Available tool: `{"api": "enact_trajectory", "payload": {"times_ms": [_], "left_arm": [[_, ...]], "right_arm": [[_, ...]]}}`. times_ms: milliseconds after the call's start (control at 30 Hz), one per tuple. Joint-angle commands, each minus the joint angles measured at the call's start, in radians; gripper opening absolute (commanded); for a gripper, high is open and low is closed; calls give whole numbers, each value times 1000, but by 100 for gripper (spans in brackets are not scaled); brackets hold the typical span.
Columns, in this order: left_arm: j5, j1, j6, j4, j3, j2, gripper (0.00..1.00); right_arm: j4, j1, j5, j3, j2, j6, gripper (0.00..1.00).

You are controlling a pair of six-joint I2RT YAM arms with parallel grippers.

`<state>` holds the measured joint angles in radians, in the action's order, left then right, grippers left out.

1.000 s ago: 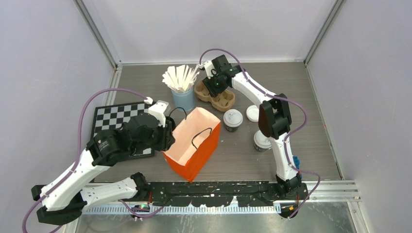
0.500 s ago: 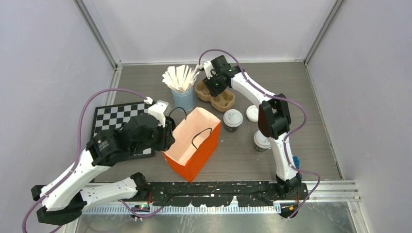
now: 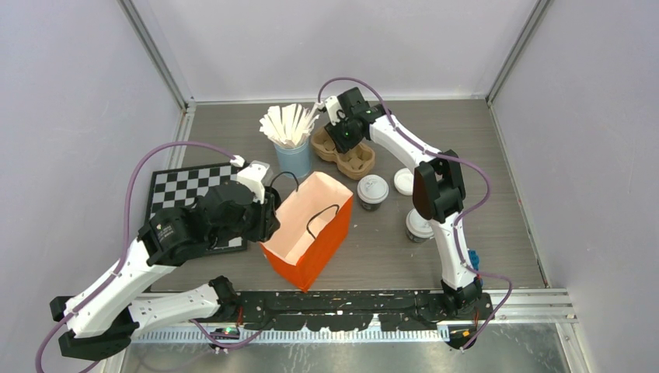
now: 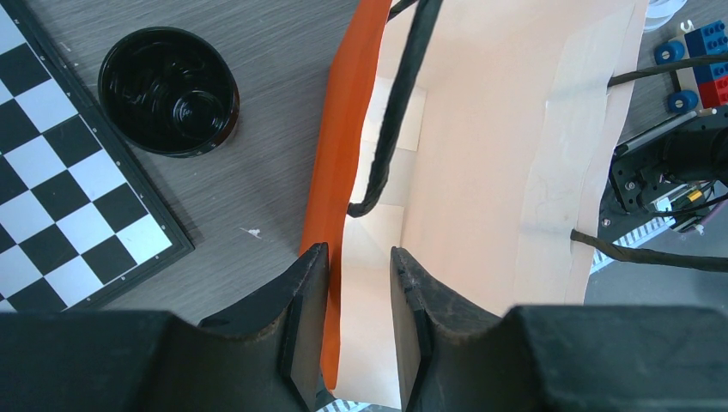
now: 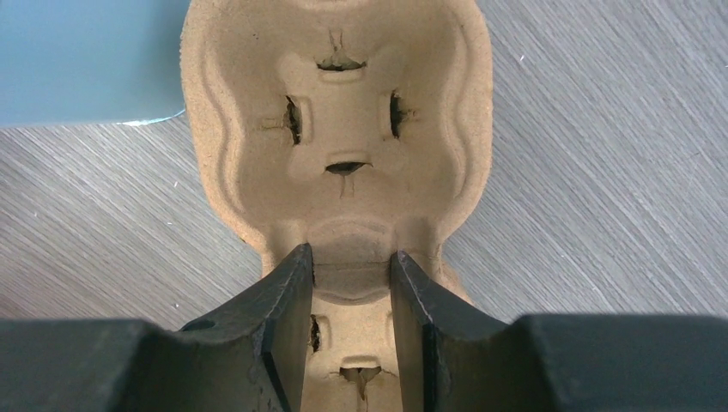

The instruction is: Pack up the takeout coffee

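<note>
Orange paper of the bag runs between the left gripper's fingers at its rim; whether they pinch it we cannot tell. We see the right gripper clamped on the middle ridge of the cardboard carrier. One lidded coffee cup stands just right of the bag; the other is further right, partly behind the right arm.

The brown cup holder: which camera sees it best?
Right wrist view: the cup holder fills it. The top view shows it small, partly hidden by the right gripper. The left wrist view misses it.
</note>
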<state>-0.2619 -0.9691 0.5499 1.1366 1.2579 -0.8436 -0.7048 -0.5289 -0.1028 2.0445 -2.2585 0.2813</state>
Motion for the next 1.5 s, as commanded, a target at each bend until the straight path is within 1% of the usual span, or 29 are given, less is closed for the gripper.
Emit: {"api": "enact_trajectory", "payload": {"times_ms": [0, 400, 567, 633, 733, 767, 833, 1000, 1100, 1200, 1300, 1367, 1467], "left_arm": [[-13, 1, 5, -12, 17, 14, 34], [-8, 1, 5, -16, 17, 6, 34], [-5, 2, 8, -32, 10, 8, 34], [-5, 2, 10, -49, 9, 10, 31], [-4, 1, 9, -88, 4, 11, 29], [-3, 1, 11, -102, -2, 13, 28], [4, 1, 10, -136, -15, 16, 21], [70, 1, -63, -271, -76, 54, 0], [104, 1, -104, -314, -97, 72, 0], [183, 1, -151, -340, -109, 84, 0], [307, 1, -218, -368, -130, 114, 0], [363, 1, -255, -404, -159, 141, 0], [381, 1, -317, -440, -190, 169, 0]], "right_arm": [[29, -4, -11, 67, 72, -14, 35], [13, 0, 0, 75, 97, -17, 35], [31, 38, -10, 60, 149, -88, 35], [41, 54, -21, 47, 180, -112, 35], [69, 76, -52, 11, 237, -145, 34], [75, 83, -59, 4, 256, -157, 34], [68, 96, -75, 0, 289, -182, 34], [36, 105, -108, -37, 430, -192, 34], [0, 106, -125, -71, 538, -202, 34], [-8, 104, -129, -140, 654, -223, 34], [3, 104, -158, -236, 801, -226, 34], [18, 103, -192, -310, 894, -226, 34], [56, 100, -241, -424, 1030, -258, 34]]}}
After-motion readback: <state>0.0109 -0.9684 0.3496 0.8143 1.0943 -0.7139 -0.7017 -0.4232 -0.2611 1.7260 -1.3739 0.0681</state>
